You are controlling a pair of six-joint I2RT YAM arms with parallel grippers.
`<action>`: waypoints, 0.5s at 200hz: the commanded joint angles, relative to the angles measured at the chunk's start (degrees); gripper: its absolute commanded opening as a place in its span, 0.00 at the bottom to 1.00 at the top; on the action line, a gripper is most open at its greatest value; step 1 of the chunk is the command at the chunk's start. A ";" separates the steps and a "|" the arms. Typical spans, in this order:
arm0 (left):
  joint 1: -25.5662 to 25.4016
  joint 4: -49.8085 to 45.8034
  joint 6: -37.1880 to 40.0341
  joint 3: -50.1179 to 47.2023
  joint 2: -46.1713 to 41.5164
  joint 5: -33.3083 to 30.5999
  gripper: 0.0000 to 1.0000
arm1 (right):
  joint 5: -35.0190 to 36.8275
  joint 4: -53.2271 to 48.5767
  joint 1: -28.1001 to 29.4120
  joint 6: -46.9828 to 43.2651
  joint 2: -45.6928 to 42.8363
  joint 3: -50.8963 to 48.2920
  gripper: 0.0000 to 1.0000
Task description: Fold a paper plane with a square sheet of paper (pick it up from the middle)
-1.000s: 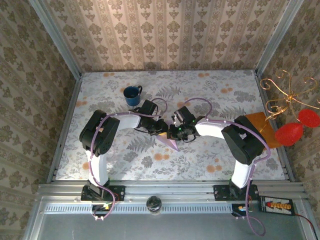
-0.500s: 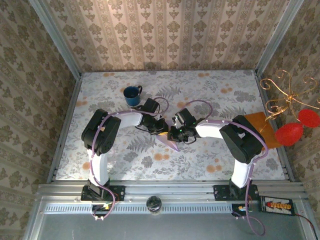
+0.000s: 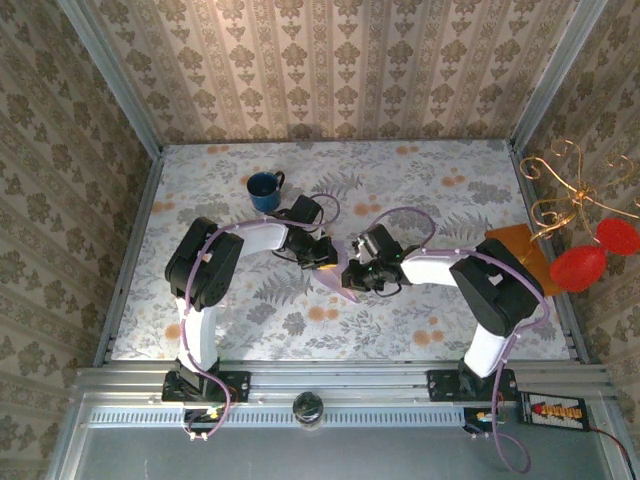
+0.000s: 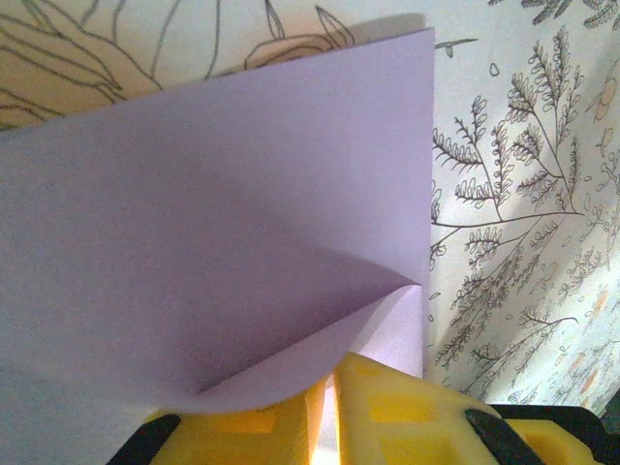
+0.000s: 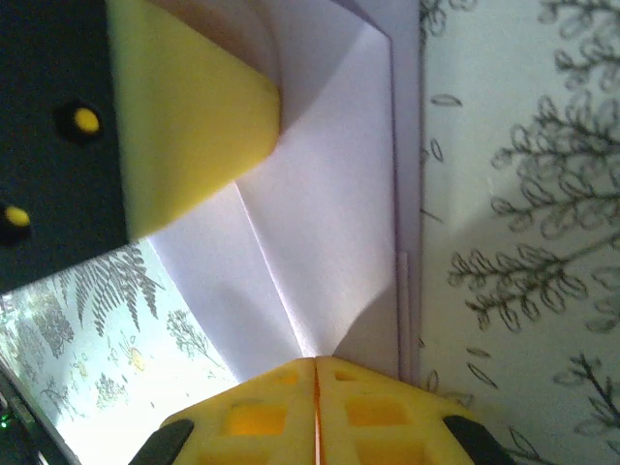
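The square sheet of paper [image 3: 333,284] is pale lilac and folded over in layers, lying mid-table between both arms with a pointed end toward the near edge. In the left wrist view a curled flap of the paper [image 4: 213,213] arches over the yellow fingers [image 4: 387,412]. My left gripper [image 4: 334,392] is part open on a lower layer. My right gripper [image 5: 316,373] is shut on the paper [image 5: 320,223] where a crease meets its tips. From above, the left gripper [image 3: 327,257] and right gripper [image 3: 351,277] sit close together over the sheet.
A blue mug [image 3: 264,190] stands behind the left arm. An orange-brown flat rectangle [image 3: 520,256] lies at the right edge, beside a gold wire stand with red balls [image 3: 580,266]. Patterned walls enclose the table on three sides. The left gripper's finger [image 5: 189,107] is close to the right wrist.
The left gripper has stayed still and the right gripper has moved slightly toward the near edge. Less of the paper's pointed end shows beneath them. The right gripper has stayed shut.
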 commanded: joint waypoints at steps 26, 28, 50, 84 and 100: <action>-0.07 -9.32 0.80 -4.06 7.74 -12.90 0.15 | -0.79 -8.92 0.30 0.45 -2.46 -4.48 0.08; -0.07 -9.35 0.84 -4.06 7.74 -12.92 0.15 | -0.83 -9.02 0.32 0.39 -2.55 -4.57 0.08; -0.07 -9.74 0.96 -3.79 7.83 -13.19 0.15 | -1.58 -10.19 0.41 0.08 -3.49 -5.47 0.08; -0.16 -9.90 1.03 -3.78 7.91 -13.37 0.15 | -2.46 -11.91 0.65 -0.88 -4.37 -6.51 0.07; -0.22 -9.89 0.98 -3.88 8.00 -13.36 0.15 | -3.06 -12.17 0.74 -1.15 -4.82 -6.95 0.07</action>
